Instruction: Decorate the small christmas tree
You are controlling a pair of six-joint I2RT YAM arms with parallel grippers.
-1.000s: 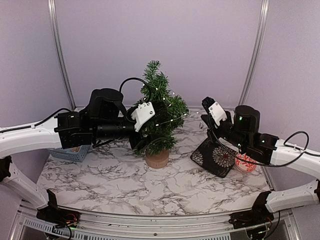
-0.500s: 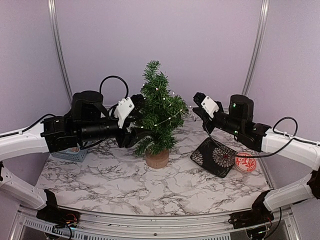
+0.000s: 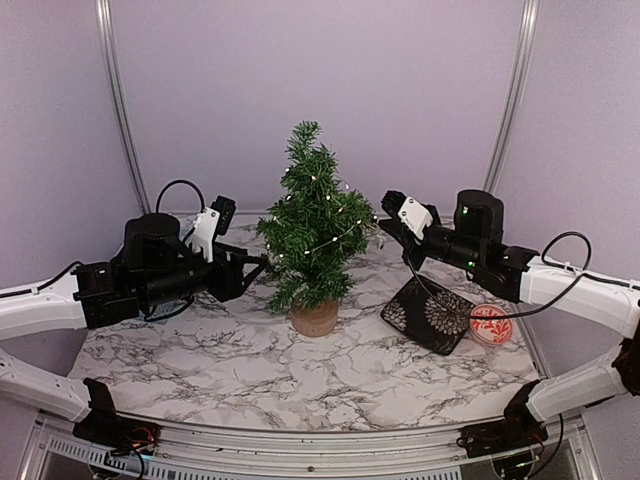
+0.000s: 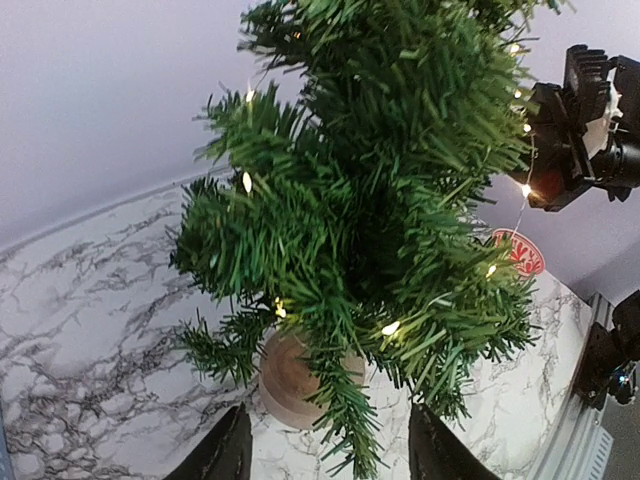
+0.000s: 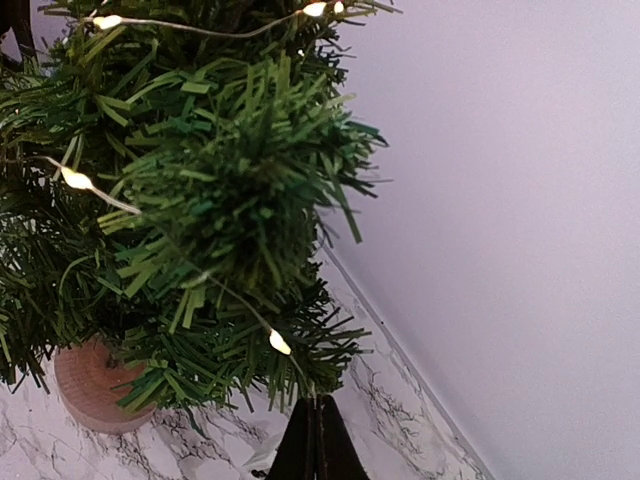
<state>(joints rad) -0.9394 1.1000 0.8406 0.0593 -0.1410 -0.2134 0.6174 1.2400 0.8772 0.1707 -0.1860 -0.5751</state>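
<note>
Miniature pine: the small christmas tree (image 3: 314,230) stands upright near the middle of the marbled worktop (image 3: 200,370) on a round tan wooden stump (image 3: 315,318). A light wire (image 5: 76,180) with lit warm-white bulbs winds through its bristly dark-green branches. The left gripper (image 4: 325,455), fingers spread and holding nothing, faces the tree's left side, close to the branches. The right gripper (image 5: 316,420), fingers pressed together, pinches the light wire beside the right-hand branches. A black flower-patterned pouch (image 3: 432,315) and a red disc (image 3: 491,325) lie to the right.
</note>
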